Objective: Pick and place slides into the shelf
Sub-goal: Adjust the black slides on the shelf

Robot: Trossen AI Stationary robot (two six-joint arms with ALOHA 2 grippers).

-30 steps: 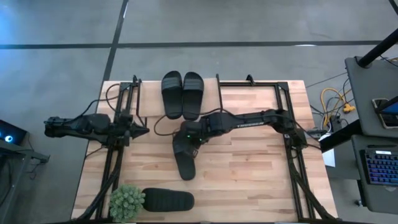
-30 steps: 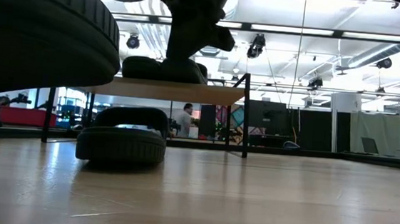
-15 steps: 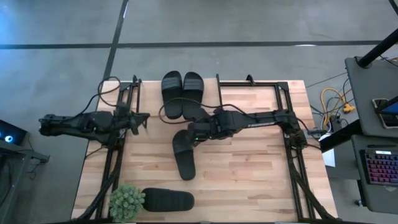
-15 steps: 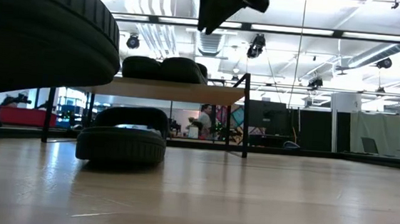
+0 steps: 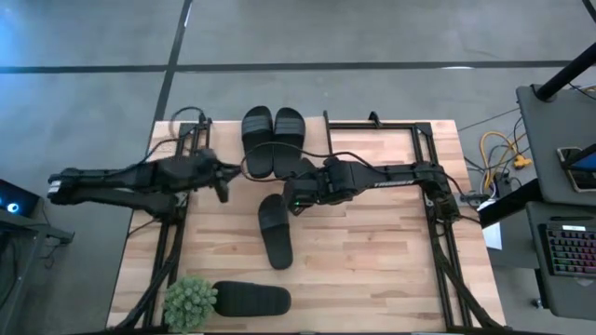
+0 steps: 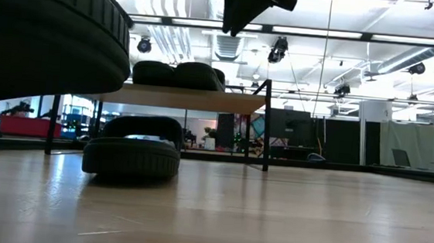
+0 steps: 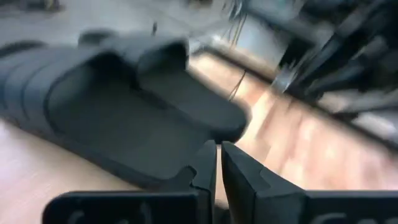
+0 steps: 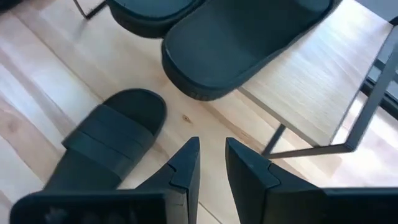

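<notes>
Two slides (image 5: 272, 138) on shelf (image 8: 323, 87); one slide (image 5: 274, 231) on tabletop (image 5: 372, 270), another (image 5: 251, 300) beside plant (image 5: 190, 301). Right end effector (image 5: 291, 197): slightly parted, empty. Left end effector (image 7: 217, 163): nearly closed, empty.

Green plant (image 5: 190, 302) on counter (image 5: 372, 270) near corner. Keyboard (image 5: 570, 249) on side desk, yellow cables (image 5: 500, 149) on grey floor (image 5: 372, 33).

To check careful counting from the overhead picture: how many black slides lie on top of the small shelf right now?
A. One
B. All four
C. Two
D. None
C. Two slides sit side by side on the shelf; a third lies mid-table and a fourth beside the plant.
</notes>
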